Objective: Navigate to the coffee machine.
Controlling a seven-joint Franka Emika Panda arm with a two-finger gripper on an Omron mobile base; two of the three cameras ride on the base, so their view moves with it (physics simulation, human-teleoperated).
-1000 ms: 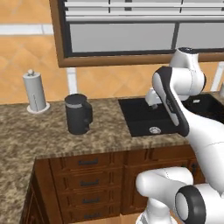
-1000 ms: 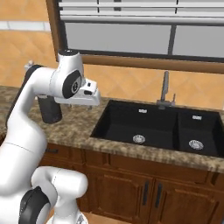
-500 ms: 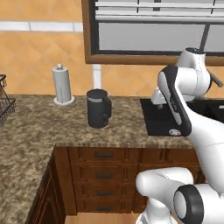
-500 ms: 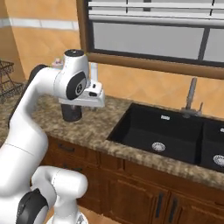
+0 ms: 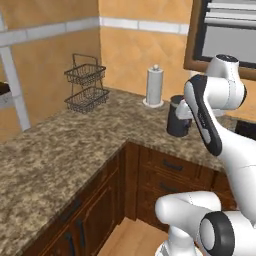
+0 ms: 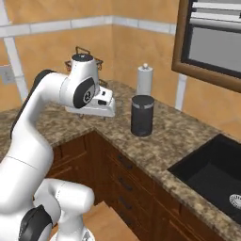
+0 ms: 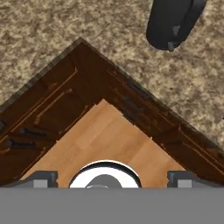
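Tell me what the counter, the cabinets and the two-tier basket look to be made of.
Counter: polished stone, probably granite, judging by its brown-and-grey speckle. Cabinets: dark stained wood with visible panel frames and dark bar handles. Basket: thin dark metal wire, since the wall shows through its mesh.

A home kitchen: granite L-shaped counter (image 5: pixel 75 150) over dark wood drawers (image 6: pixel 127 188), black sink (image 6: pixel 212 174), paper towel holder (image 5: pixel 154 86), wire basket rack (image 5: pixel 85 82), window (image 6: pixel 214 40).

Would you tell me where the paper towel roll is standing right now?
The paper towel roll stands upright on the granite counter near the wall, between the wire basket rack and the dark canister.
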